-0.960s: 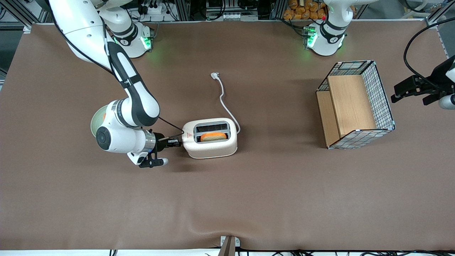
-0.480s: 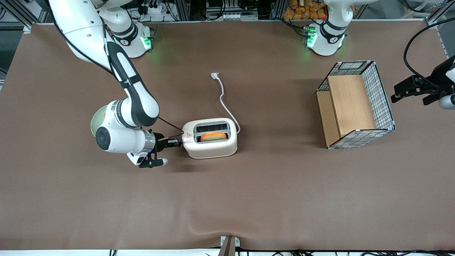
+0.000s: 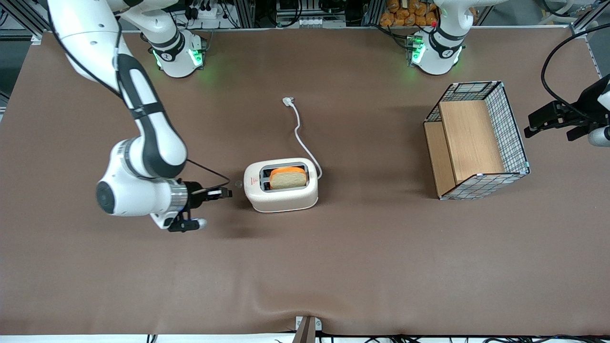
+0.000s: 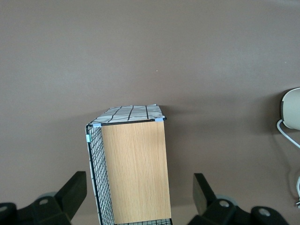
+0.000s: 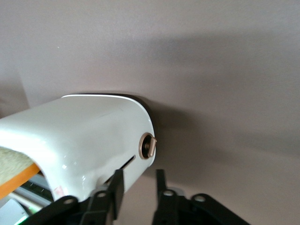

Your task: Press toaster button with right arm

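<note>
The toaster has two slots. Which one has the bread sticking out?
The toaster slot nearer the front camera holds the bread; the farther slot looks empty. The end effector hovers beside the toaster button.

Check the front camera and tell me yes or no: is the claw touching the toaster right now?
No: the claw sits apart from the toaster, with bare table showing between its tips and the toaster button.

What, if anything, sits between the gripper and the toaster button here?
Nothing visible. The gripper hangs just off the toaster's short end, apart from it, and only bare table shows between it and the button.
</note>
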Tool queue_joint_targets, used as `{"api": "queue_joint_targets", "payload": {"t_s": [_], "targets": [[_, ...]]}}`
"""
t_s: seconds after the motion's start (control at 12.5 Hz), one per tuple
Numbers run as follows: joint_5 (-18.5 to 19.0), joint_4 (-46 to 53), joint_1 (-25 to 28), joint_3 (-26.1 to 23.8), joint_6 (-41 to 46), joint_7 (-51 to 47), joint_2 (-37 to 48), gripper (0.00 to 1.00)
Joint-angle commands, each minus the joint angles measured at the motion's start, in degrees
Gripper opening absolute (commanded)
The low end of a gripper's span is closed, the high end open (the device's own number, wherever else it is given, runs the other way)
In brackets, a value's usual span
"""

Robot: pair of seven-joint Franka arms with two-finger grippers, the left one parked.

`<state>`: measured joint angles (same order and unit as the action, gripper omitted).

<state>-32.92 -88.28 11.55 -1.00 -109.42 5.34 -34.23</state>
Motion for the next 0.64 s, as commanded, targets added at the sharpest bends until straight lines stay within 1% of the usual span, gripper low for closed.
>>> {"api": "queue_joint_targets", "payload": {"t_s": [0.0, 0.08, 0.24, 0.32, 0.4, 0.56], "targets": [[-0.8, 4.1, -1.6, -0.2, 5.1, 0.9, 0.0, 1.00], [-0.4, 5.6, -2.0, 0.6, 7.4, 0.9, 0.6, 1.00], [1.6, 7.2, -2.7, 2.6, 10.0, 1.1, 2.5, 1.00], [3.6, 7.2, -2.9, 2.9, 10.2, 1.1, 4.0, 1.00], [7.0, 7.4, -3.3, 2.8, 10.2, 1.0, 5.3, 1.00], [12.9, 7.5, -6.9, 0.2, 11.8, 0.9, 8.4, 1.00]]}}
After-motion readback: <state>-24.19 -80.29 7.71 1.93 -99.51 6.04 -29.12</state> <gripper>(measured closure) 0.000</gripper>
